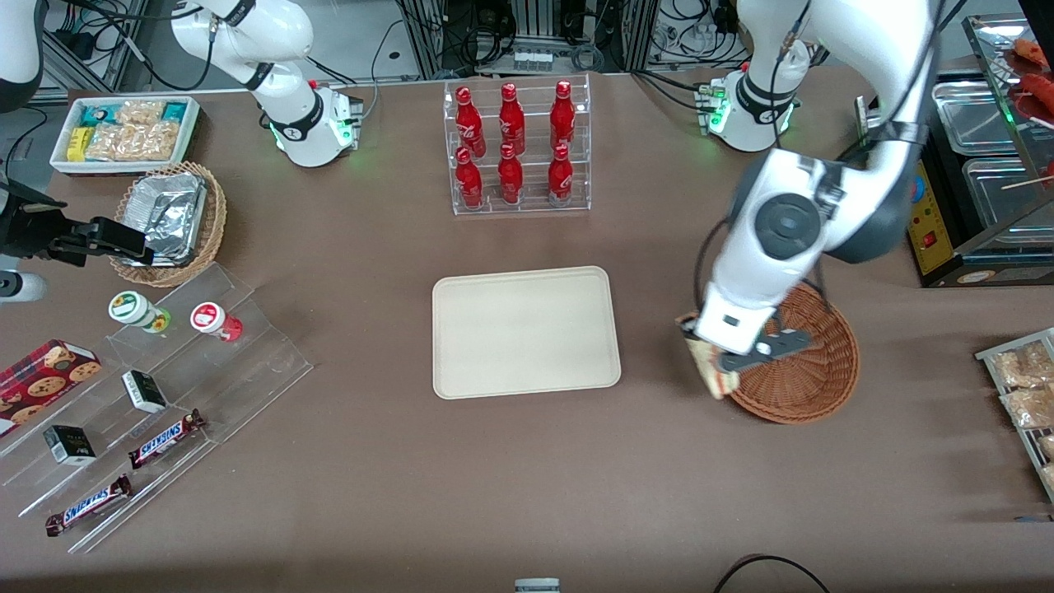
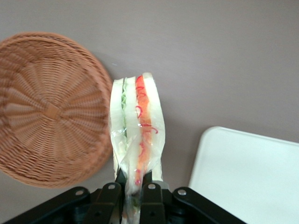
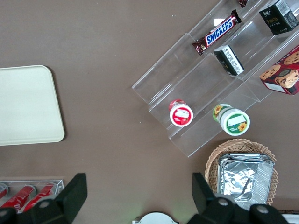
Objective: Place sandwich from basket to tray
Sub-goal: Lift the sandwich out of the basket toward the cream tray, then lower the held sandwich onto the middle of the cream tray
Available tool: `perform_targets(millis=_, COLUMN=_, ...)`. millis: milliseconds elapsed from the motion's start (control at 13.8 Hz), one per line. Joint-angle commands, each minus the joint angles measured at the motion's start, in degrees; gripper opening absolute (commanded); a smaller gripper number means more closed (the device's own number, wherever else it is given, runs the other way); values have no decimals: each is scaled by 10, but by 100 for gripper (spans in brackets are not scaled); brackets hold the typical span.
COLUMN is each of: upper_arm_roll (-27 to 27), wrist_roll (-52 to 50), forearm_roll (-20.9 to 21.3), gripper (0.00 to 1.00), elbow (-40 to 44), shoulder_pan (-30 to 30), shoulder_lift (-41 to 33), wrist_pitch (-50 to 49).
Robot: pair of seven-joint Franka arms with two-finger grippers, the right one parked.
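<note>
Now the hand (image 2: 133, 189), clamped on the sandwich (image 2: 135, 126), hangs above the basket's (image 1: 811, 362) rim, the tray (image 1: 527, 329) lying toward the tabletop's middle.

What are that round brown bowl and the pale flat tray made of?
The basket looks like woven wicker, reddish-brown, with strands radiating from its centre. The tray seems to be smooth matte cream plastic with a moulded rim. The gripper, beside the basket, is shut on the sandwich.
</note>
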Motion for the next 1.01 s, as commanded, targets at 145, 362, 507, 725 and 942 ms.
perform_targets(millis=145, upper_arm_roll=6, wrist_roll=-40, forearm_roll=3, gripper=0, elbow=55, shoulder_pan=-78, shoulder_lift=46, wrist_pitch=-13)
perform_targets(millis=362, upper_arm_roll=5, wrist_roll=-41, forearm_roll=-9, gripper=0, elbow=81, shoulder_pan=-104, shoulder_lift=82, wrist_pitch=-6)
perform_targets(millis=507, upper_arm_roll=5, wrist_roll=-42, forearm_roll=-28, gripper=0, elbow=112, shoulder_pan=-120, shoulder_lift=114, wrist_pitch=-6)
perform_targets(millis=725, upper_arm_roll=-31, wrist_roll=-42, forearm_roll=-28, gripper=0, elbow=146, shoulder_pan=-120, shoulder_lift=158, wrist_pitch=-5)
perform_targets(millis=942, upper_arm_roll=-62, wrist_roll=-43, forearm_roll=-28, gripper=0, elbow=156, shoulder_pan=-120, shoulder_lift=194, wrist_pitch=44)
